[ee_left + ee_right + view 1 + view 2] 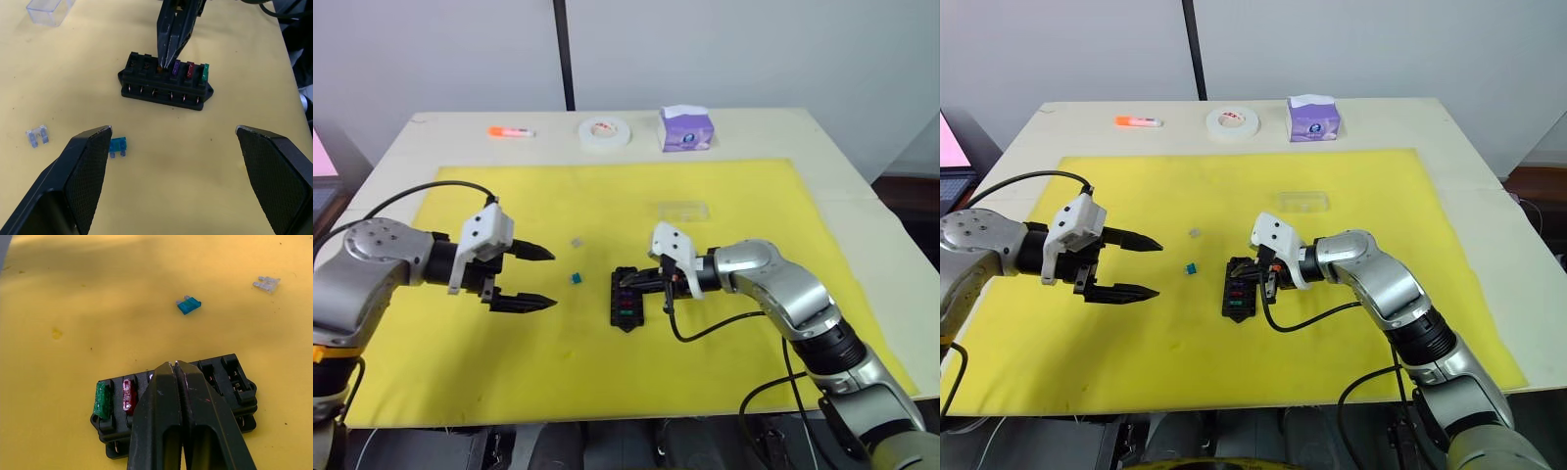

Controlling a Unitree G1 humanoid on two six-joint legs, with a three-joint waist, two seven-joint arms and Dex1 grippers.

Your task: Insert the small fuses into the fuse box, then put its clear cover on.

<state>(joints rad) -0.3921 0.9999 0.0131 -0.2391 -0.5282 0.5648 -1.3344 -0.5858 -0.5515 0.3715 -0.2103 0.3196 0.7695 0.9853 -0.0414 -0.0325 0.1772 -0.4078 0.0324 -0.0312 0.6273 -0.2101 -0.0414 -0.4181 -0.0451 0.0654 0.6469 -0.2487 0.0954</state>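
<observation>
The black fuse box [625, 300] lies on the yellow mat [460, 362], with green [102, 400], red [128, 395] and purple [175, 67] fuses standing in one row. My right gripper [174, 364] is shut, its tips down on the box beside the purple fuse, where a brownish bit [160, 70] shows. To the box's left lie a teal fuse [576, 278] and a pale grey fuse [576, 242], both loose. My left gripper [534, 277] hovers open left of the teal fuse, holding nothing. The clear cover [682, 209] rests on the mat behind the box.
A white tape roll [605, 133], a purple tissue box [685, 128] and an orange marker [511, 131] sit along the table's far edge. A black cable [705, 328] loops from my right wrist over the mat near the box.
</observation>
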